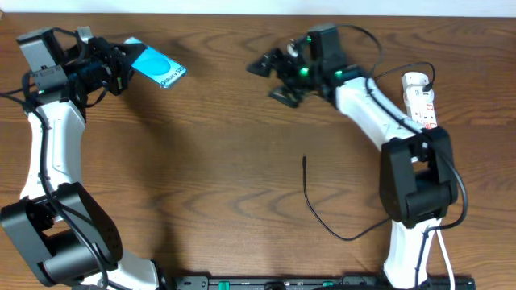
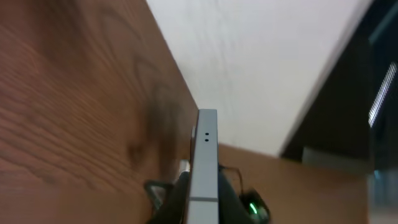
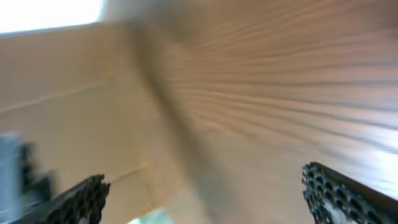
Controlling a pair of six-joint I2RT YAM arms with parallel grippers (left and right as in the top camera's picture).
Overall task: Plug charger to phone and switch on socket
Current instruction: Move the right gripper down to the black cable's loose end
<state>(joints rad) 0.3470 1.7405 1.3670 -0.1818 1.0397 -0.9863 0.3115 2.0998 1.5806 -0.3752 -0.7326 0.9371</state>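
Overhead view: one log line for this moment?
left pincer: shut on phone | right pincer: open, empty | charger: loose on table, not in phone | socket: untouched, far right

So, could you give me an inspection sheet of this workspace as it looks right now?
Surface: brown wood-grain table.
Job's things: flat smartphone with a cyan-blue screen at the far left corner, held by the left hand; narrow white power strip at the right edge; thin black charger cable lying loose mid-table, its tip not plugged into the phone.
Clutter: nothing seen.
Hands: left hand shut on the phone; right hand open and empty.
Cables: besides the charger, a white cord by the right arm's base.
Surroundings: pale surface beyond the table's edge, blurred.
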